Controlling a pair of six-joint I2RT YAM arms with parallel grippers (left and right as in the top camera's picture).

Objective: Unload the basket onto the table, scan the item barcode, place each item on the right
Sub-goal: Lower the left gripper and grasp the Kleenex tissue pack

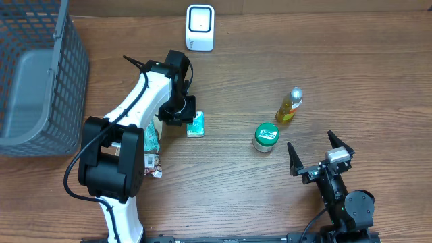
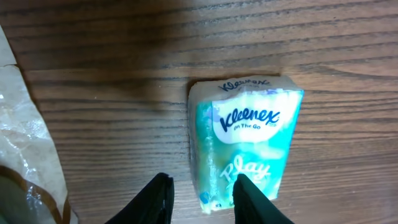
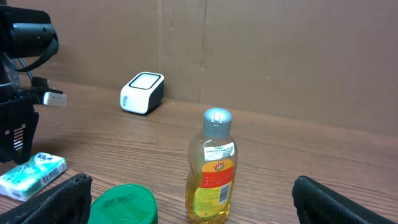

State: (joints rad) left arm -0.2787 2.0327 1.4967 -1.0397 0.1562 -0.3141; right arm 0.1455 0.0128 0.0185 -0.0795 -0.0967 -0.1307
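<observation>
Wood-grain desk (image 1: 236,196) carries everything. The tissue pack (image 1: 196,125), teal and white, lies flat near the desk's middle, a little toward the left. The left gripper (image 2: 203,178) hangs right over it with its jaws partly open. One finger crosses the pack's near end and the other stands off its side over bare wood, so nothing is clamped. A crinkled printed bag (image 2: 25,124) lies just beside the pack, on the side toward the left edge. The white scanner (image 1: 200,28) stands at the middle of the far edge, well apart from the pack. A yellow bottle (image 1: 289,104) and a green-lidded jar (image 1: 266,136) stand right of centre. The right gripper (image 1: 316,152) waits near the near-right corner, spread wide and empty. A grey basket (image 1: 40,74) fills the far-left corner.
</observation>
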